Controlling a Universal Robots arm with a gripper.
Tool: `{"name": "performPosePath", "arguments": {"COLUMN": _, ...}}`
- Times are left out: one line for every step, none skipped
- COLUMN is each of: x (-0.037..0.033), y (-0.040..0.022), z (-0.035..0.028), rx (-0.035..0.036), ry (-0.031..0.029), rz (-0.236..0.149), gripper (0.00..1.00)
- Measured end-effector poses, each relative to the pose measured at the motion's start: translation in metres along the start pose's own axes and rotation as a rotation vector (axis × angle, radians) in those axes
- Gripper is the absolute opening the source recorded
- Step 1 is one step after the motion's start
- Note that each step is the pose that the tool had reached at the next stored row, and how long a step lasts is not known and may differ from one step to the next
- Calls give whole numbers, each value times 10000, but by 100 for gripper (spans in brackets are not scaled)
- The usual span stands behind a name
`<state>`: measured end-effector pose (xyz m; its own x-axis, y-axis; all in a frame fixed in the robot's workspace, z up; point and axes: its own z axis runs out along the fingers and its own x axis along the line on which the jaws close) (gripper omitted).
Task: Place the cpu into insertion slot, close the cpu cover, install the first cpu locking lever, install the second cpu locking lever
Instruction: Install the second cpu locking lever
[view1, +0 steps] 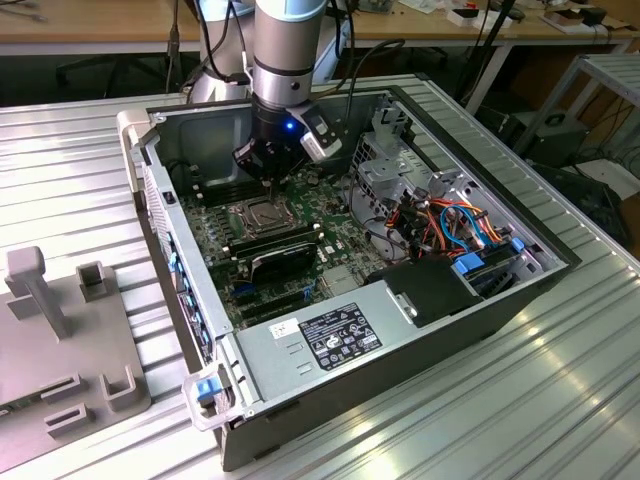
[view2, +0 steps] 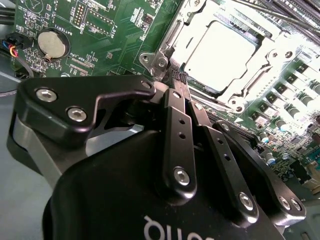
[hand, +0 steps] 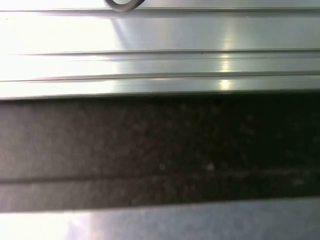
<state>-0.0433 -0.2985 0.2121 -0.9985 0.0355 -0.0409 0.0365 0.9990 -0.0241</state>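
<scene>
Second wrist view: claw (view2: 179, 76) seemingly closed beside cpu (view2: 216, 54)

hand (view1: 268, 184) at insertion slot (view1: 257, 213), open computer case (view1: 420, 360)

cpu (view2: 220, 55) in insertion slot (view2: 154, 61), cpu cover (view2: 176, 37) down

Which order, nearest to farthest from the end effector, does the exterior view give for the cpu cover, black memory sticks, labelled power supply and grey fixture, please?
1. cpu cover, right under the end effector.
2. black memory sticks, just past the cover.
3. labelled power supply, at the near edge of the case.
4. grey fixture, outside the case, on the exterior view's left.
</scene>
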Motion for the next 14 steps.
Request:
{"name": "performPosePath", "arguments": {"x": 0, "y": 0, "z": -9, "rx": -2, "ry": -1, "rz": 0, "gripper": 11}}
{"name": "performPosePath", "arguments": {"x": -1, "y": -1, "z": -42, "rx": 1, "ry": 0, "rz": -3, "gripper": 11}}
{"name": "performPosePath", "arguments": {"x": -3, "y": -2, "z": -76, "rx": 4, "ry": 0, "rz": -3, "gripper": 11}}
{"name": "performPosePath", "arguments": {"x": -4, "y": -3, "z": -99, "rx": 4, "ry": 0, "rz": -3, "gripper": 11}}
{"name": "performPosePath", "arguments": {"x": -5, "y": -3, "z": -119, "rx": 5, "ry": 0, "rz": -3, "gripper": 11}}
{"name": "performPosePath", "arguments": {"x": -5, "y": -4, "z": -129, "rx": 6, "ry": 0, "rz": -3, "gripper": 11}}
{"name": "performPosePath", "arguments": {"x": -6, "y": -4, "z": -140, "rx": 9, "ry": -1, "rz": -3, "gripper": 11}}
{"name": "performPosePath", "arguments": {"x": -6, "y": -5, "z": -156, "rx": 15, "ry": 0, "rz": -9, "gripper": 11}}
{"name": "performPosePath", "arguments": {"x": -7, "y": -6, "z": -167, "rx": 21, "ry": -1, "rz": -26, "gripper": 11}}
{"name": "performPosePath", "arguments": {"x": -8, "y": -6, "z": -174, "rx": 29, "ry": -3, "rz": -61, "gripper": 11}}
{"name": "performPosePath", "arguments": {"x": -8, "y": -6, "z": -174, "rx": 32, "ry": -7, "rz": -174, "gripper": 11}}
{"name": "performPosePath", "arguments": {"x": -8, "y": -6, "z": -175, "rx": 28, "ry": -11, "rz": -295, "gripper": 11}}
{"name": "performPosePath", "arguments": {"x": -7, "y": -6, "z": -176, "rx": 22, "ry": -15, "rz": -512, "gripper": 11}}
{"name": "performPosePath", "arguments": {"x": -7, "y": -6, "z": -176, "rx": 17, "ry": -19, "rz": -667, "gripper": 11}}
